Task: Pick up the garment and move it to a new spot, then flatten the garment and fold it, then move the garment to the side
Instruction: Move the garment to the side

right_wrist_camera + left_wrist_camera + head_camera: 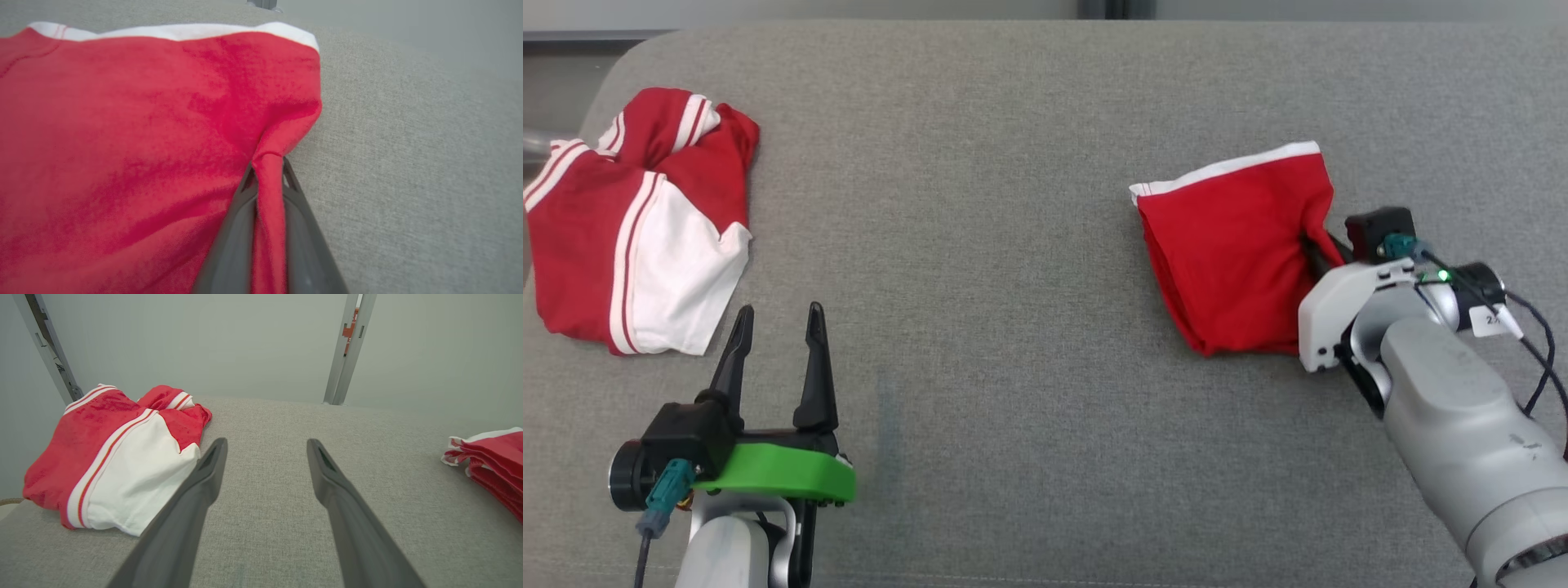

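Note:
A folded red garment (pixel 1233 253) with a white band along its far edge lies on the right of the grey cloth surface (pixel 1013 245). My right gripper (pixel 1316 250) is shut on a pinch of its right edge; in the right wrist view the red cloth (pixel 143 143) bunches into a ridge between the two fingers of the gripper (pixel 267 163). My left gripper (pixel 779 314) hovers open at the lower left, nothing between its fingers (pixel 204 477). The folded garment's edge (pixel 490 461) shows at the far right of the left wrist view.
A second, crumpled red-and-white garment (pixel 637 229) lies at the far left, just beyond and left of the left gripper (pixel 266 443), and shows as the crumpled garment (pixel 114 457). A pale wall and metal post (pixel 347 347) stand behind the surface's far edge.

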